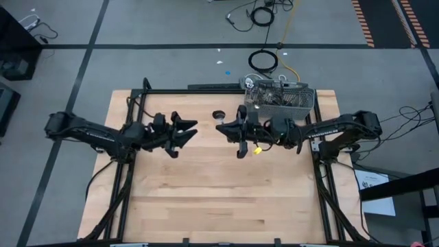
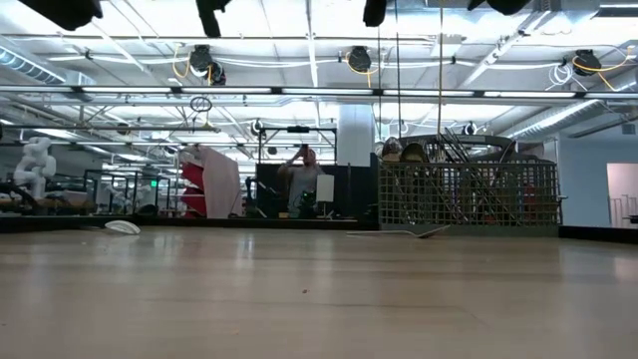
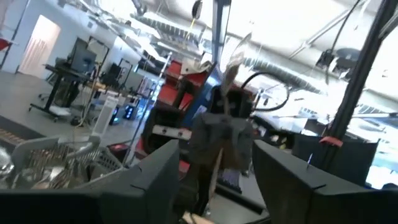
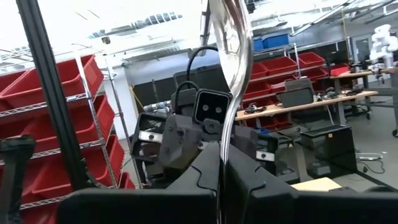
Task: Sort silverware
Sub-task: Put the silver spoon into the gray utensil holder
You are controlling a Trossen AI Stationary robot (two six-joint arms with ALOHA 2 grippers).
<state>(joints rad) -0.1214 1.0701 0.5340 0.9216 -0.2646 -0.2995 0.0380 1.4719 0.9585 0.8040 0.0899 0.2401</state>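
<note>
Seen from above, both arms reach toward the middle of the wooden table (image 1: 206, 199) and face each other across its far half. The left gripper (image 1: 186, 132) sits left of centre with its fingers spread wide and nothing between them. The right gripper (image 1: 232, 130) sits right of centre, just near of the wire-mesh basket (image 1: 302, 103) at the far right edge. The right wrist view shows what that gripper carries: a shiny utensil (image 4: 229, 74), its curved handle rising upright from fingers pinched narrowly around it, with the opposite arm beyond. The handle's upper end is cut off, so fork, spoon or knife cannot be told from that view alone. From above this piece shows a dark round head just beyond the gripper's tips. The rest of the silverware (image 1: 274, 92) stands bundled in the basket, and the low view shows the handles poking above the mesh. That view alone shows one utensil lying flat (image 2: 399, 233) on the tabletop just left of the basket, and a person (image 2: 302, 179) standing far back in the room.
</note>
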